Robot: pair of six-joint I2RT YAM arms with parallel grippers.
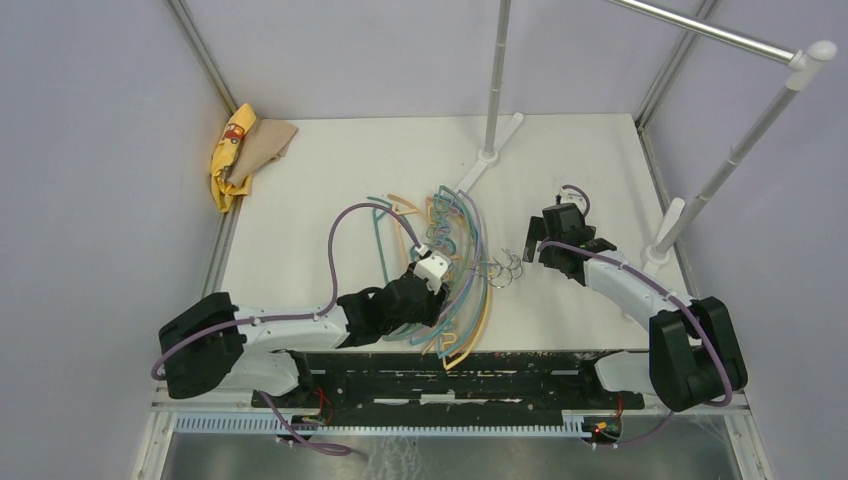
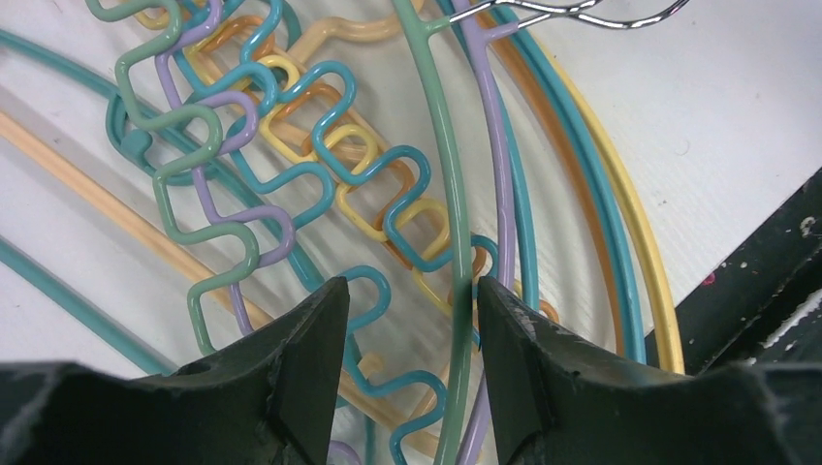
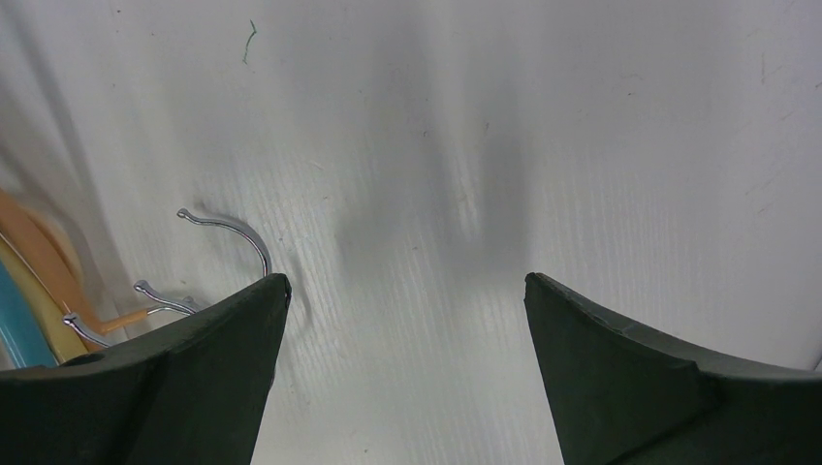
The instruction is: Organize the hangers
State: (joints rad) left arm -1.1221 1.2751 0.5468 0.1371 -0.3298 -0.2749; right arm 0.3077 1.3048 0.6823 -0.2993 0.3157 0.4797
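hangers point(image 1: 455, 270) on white tabletop point(image 1: 330, 170), grey walls point(image 1: 100, 150); left gripper point(image 2: 407, 291) parted astride them, right gripper point(image 3: 406, 281) at 3 o'clock agape, empty.

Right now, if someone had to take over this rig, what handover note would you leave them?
Left gripper: open, low over the hangers, fingers straddling a few strands, nothing clamped.
Right gripper: open and empty, over bare table beside the metal hooks.
Hangers: one tangled pile mid-table between the arms, hooks on the right arm's side.
Done: nothing visibly sorted; no hanger on the rail.
Left: pull the pile apart and organize all of them.
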